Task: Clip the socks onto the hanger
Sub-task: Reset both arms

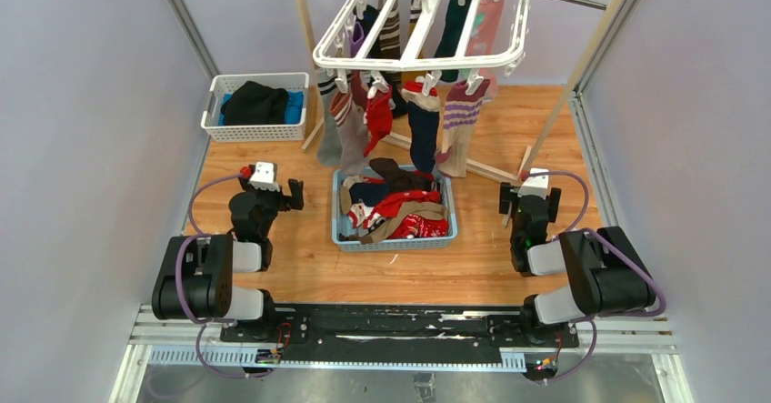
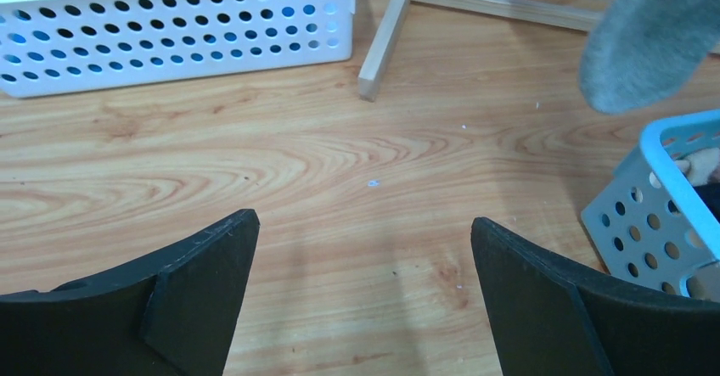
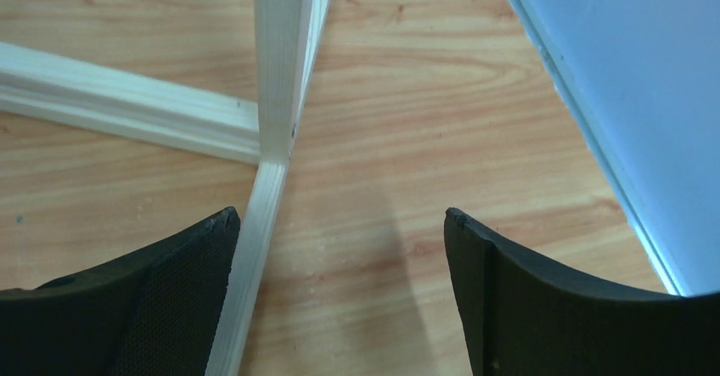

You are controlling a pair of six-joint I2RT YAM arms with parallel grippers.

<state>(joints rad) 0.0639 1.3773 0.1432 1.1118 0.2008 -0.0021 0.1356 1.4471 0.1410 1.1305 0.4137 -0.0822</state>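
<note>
The white hanger (image 1: 420,46) hangs from the metal rail at the back, with several socks (image 1: 423,125) clipped along its front edge. More socks (image 1: 400,205) lie piled in a light blue basket (image 1: 396,243) at the table's middle. The toe of a grey hanging sock (image 2: 649,41) shows in the left wrist view. My left gripper (image 1: 293,194) is open and empty, left of the blue basket (image 2: 662,215), over bare wood. My right gripper (image 1: 505,205) is open and empty, right of the basket, over the wooden rack's foot (image 3: 272,121).
A white lattice basket (image 1: 258,130) with black and blue cloths stands at the back left; it also shows in the left wrist view (image 2: 170,36). The wooden rack's legs (image 1: 555,116) stand at the back. The right wall (image 3: 628,96) is close to my right gripper.
</note>
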